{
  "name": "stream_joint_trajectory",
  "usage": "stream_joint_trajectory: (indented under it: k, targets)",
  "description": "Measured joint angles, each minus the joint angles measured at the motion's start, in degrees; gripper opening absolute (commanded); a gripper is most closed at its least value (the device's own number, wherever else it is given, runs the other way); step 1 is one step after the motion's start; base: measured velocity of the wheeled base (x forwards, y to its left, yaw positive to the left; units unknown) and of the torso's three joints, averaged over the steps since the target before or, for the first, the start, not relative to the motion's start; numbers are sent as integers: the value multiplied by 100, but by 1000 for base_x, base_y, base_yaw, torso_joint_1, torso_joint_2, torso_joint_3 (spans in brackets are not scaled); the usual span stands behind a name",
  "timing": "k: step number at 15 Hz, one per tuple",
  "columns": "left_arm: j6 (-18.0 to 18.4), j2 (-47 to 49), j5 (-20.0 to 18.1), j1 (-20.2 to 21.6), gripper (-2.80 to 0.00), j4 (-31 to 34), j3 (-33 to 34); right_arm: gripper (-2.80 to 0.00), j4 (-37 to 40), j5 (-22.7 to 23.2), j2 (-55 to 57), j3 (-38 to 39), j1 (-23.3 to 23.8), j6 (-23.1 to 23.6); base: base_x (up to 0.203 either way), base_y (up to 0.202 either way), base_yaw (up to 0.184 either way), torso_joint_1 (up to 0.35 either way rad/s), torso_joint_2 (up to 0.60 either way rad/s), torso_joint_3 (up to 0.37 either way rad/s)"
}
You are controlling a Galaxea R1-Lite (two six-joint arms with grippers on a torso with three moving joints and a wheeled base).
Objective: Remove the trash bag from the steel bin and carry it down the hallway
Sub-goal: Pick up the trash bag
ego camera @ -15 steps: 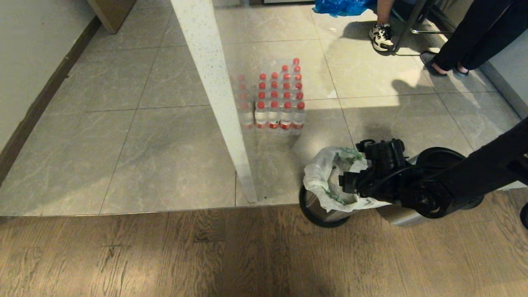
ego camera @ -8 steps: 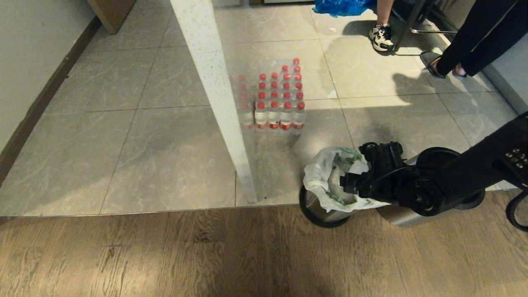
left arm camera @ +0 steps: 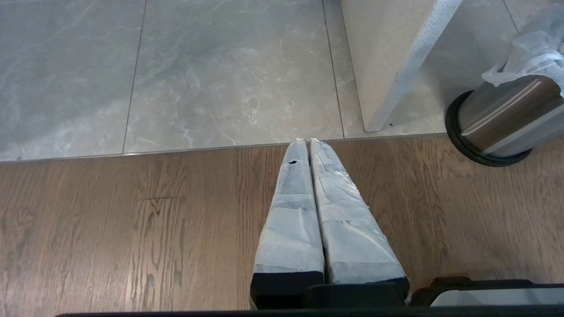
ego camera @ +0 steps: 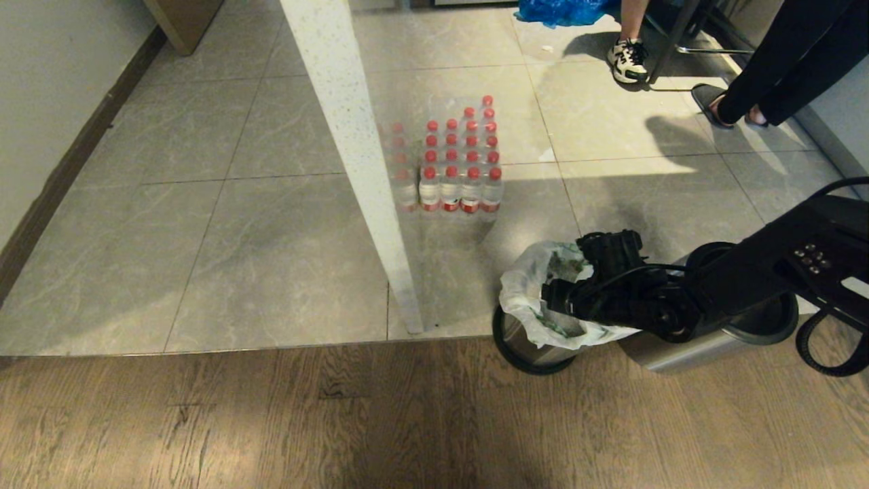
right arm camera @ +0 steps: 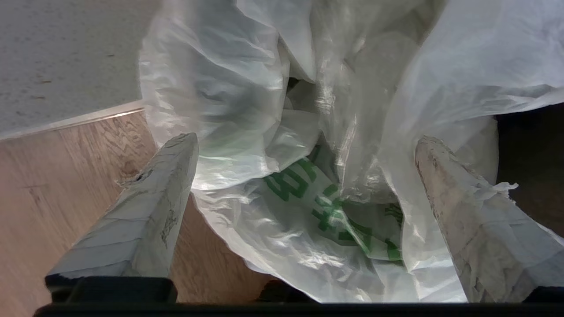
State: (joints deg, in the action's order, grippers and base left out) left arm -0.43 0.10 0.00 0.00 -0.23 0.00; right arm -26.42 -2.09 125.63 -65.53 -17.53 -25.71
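Observation:
The steel bin (ego camera: 536, 345) stands on its black base ring where the grey tile meets the wood floor. The thin white trash bag (ego camera: 526, 292) with green printing lines it and spills over the top. My right gripper (ego camera: 558, 299) reaches in from the right over the bag's mouth. In the right wrist view that gripper (right arm camera: 304, 138) is open, with crumpled green-printed folds of the bag (right arm camera: 308, 193) lying between its taped fingers (right arm camera: 145, 211), not pinched. My left gripper (left arm camera: 306, 141) is shut and empty over the wood floor, left of the bin (left arm camera: 506, 119).
A white speckled post (ego camera: 353, 156) stands left of the bin, with a pack of red-capped water bottles (ego camera: 455, 163) behind it. A second steel bin (ego camera: 679, 353) sits under my right arm. People's legs (ego camera: 767, 75) and a blue bag (ego camera: 557, 10) are at the back right. The tiled hallway floor (ego camera: 204, 258) runs along the left wall.
My right arm has lowered and pushed its gripper a little further left over the bag's mouth, with the wrist rolled. The jaws stayed open; the bag and bin have not moved.

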Motion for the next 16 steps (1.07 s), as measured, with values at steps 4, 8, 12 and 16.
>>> stream_joint_trajectory:
  k: [4, 8, 12, 16]
  targets:
    - [1, 0, 0, 0, -280, 1, 0, 0, 39, 87, 87, -155, -109, -2, 0, 0, 0, 0, 0, 0]
    - [0, 0, 0, 0, -280, -2, 0, 0, 57, 86, 188, -263, -143, 41, 0, 0, 0, 0, 0, 0]
    - [-1, 0, -2, 0, -280, -6, 0, 0, 58, 91, 218, -268, -145, 41, 0, 0, 0, 0, 0, 0]
    - [-4, 0, 0, 0, -280, -4, 0, 0, 281, 104, 316, -521, -217, 7, 0, 0, 0, 0, 0, 0]
